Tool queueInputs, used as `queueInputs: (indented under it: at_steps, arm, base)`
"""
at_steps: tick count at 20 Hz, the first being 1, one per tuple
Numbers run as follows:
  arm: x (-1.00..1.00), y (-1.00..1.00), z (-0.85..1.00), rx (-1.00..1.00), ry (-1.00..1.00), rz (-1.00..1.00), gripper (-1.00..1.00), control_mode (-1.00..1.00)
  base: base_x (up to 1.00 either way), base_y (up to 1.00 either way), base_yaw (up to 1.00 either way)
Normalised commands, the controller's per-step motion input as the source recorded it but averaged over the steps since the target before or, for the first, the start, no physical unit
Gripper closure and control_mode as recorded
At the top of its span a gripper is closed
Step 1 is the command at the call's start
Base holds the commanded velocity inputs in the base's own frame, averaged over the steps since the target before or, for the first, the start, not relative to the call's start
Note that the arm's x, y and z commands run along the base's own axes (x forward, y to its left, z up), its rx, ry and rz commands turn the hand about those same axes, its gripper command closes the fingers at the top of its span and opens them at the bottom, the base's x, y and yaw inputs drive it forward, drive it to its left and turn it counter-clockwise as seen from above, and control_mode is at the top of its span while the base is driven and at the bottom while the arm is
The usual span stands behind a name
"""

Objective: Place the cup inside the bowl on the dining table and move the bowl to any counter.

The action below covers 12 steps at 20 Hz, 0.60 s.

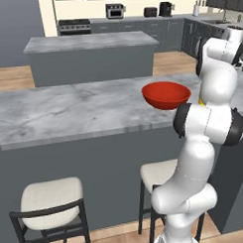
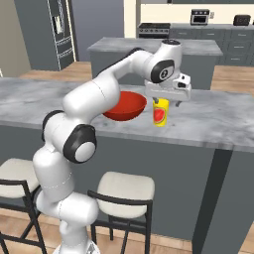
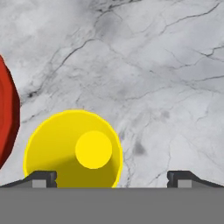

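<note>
Hand view puts the wide-apart pincer [image 3: 112, 176] above — seemingly off-centre — the cup [image 3: 73, 149], beside the bowl [image 3: 8, 114] — nothing done yet.

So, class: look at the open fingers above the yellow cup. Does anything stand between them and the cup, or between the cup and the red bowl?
Nothing visible does. The gripper hangs open just above the cup, with only air between. The bowl sits right beside the cup on the dining table, with bare marble between them.

Two rear base views onto the dining table [image 1: 68, 113], hand view straight down, close above it.
</note>
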Motion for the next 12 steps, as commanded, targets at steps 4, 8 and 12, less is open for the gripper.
queueInputs:
  at_steps: [4,8,12]
  arm:
    - [0.01,0.00,-0.14,0.00,0.00,0.00,-1.00,-1.00]
    - [0.00,0.00,-0.11,0.00,0.00,0.00,-1.00,-1.00]
    - [0.00,0.00,-0.08,0.00,0.00,0.00,-1.00,-1.00]
  base:
    - [0.00,0.00,0.00]
    - [0.00,0.00,0.00]
    - [0.00,0.00,0.00]
